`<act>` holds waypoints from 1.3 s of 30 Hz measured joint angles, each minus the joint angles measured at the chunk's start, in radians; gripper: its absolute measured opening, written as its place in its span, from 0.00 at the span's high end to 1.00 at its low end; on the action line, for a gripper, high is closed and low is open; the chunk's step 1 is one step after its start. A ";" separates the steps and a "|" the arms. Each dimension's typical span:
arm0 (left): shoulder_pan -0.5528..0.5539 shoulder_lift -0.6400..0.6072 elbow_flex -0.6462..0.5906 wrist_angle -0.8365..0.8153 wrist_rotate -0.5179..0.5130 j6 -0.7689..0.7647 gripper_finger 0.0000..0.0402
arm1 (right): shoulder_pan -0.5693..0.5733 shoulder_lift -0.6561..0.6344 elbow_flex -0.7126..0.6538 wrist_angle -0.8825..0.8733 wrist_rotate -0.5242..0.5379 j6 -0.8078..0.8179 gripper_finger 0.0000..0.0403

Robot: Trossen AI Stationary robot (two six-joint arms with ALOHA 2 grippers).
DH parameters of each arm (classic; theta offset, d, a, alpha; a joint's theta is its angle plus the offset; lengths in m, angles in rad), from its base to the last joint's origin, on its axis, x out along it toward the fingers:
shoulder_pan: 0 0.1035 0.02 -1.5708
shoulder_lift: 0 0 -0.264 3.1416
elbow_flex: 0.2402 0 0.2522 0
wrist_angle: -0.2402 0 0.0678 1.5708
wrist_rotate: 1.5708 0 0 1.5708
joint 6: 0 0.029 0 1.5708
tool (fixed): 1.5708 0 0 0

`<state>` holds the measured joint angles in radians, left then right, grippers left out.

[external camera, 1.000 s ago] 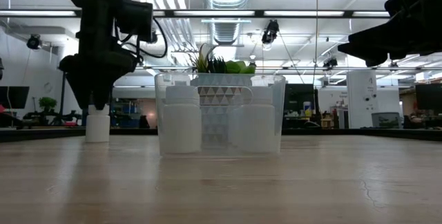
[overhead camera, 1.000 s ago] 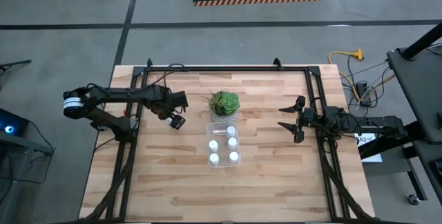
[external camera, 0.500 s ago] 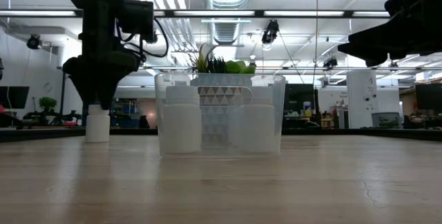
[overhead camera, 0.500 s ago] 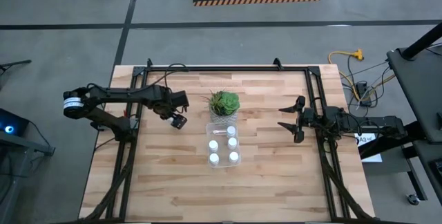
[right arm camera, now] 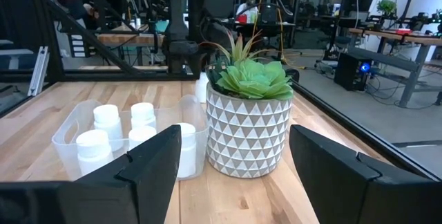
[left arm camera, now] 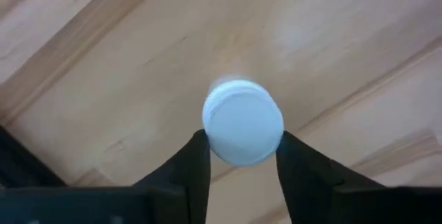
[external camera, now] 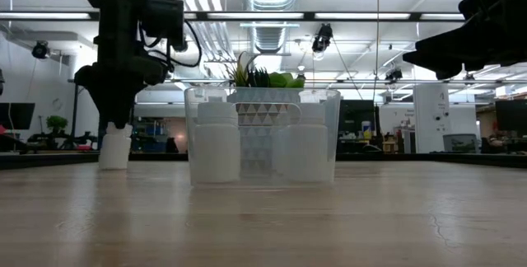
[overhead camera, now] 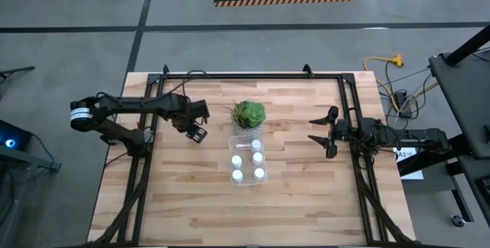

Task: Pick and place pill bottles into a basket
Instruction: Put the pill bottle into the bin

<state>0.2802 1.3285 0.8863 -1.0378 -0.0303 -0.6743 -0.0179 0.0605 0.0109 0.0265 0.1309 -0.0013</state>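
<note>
One white pill bottle [external camera: 114, 148] stands on the wooden table left of the basket, with my left gripper [overhead camera: 197, 133] shut on it from above; in the high view the gripper hides it. The left wrist view shows its white cap [left arm camera: 243, 128] between the two dark fingers. The clear basket [overhead camera: 247, 161] at the table's middle holds several pill bottles [overhead camera: 237, 175]. My right gripper [overhead camera: 321, 136] hangs open above the table right of the basket, touching nothing. My left gripper pinches the pill bottle at its top, the cap's two opposite sides [left arm camera: 207, 137] between the two fingers [left arm camera: 293, 162]. The fingers point down from above. The bottle's base [external camera: 114, 166] is on the table, and the bottle leans slightly.
A green plant in a white patterned pot [overhead camera: 249, 115] stands right behind the basket's far end, also seen in the right wrist view as the pot [right arm camera: 250, 131]. Black frame rails [overhead camera: 145, 164] run along the table's left, right and far sides.
My left gripper has shut on the pill bottle's top. The bottle has shifted a little and now leans slightly, its base on the table.
</note>
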 joint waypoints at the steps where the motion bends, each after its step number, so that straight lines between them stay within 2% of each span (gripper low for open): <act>1: 0.000 0.000 0.007 -0.009 0.000 0.000 0.70 | 0.000 0.000 0.000 0.000 0.000 -0.001 0.35; 8: -0.013 -0.002 0.101 -0.089 0.014 0.049 0.82 | 0.000 0.000 0.000 0.000 0.000 0.000 0.35; 15: -0.023 -0.003 0.198 -0.115 -0.006 0.061 0.99 | 0.000 0.000 0.000 0.000 0.000 -0.001 0.35; 24: -0.023 -0.003 0.232 -0.114 -0.001 0.063 0.94 | 0.000 0.000 0.000 0.000 0.000 -0.001 0.35; 28: -0.027 -0.003 0.216 -0.105 0.043 0.059 0.94 | 0.000 0.000 0.000 0.000 0.000 -0.001 0.35; 32: -0.037 -0.003 0.213 -0.048 0.109 0.077 0.94 | 0.000 0.000 0.000 0.000 0.000 0.000 0.35; 39: -0.053 -0.003 0.219 0.077 0.120 0.079 0.94 | 0.000 0.000 0.000 0.000 0.000 0.000 0.35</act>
<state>0.2272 1.3254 1.1057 -0.9607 0.0898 -0.5953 -0.0179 0.0605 0.0109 0.0265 0.1308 -0.0015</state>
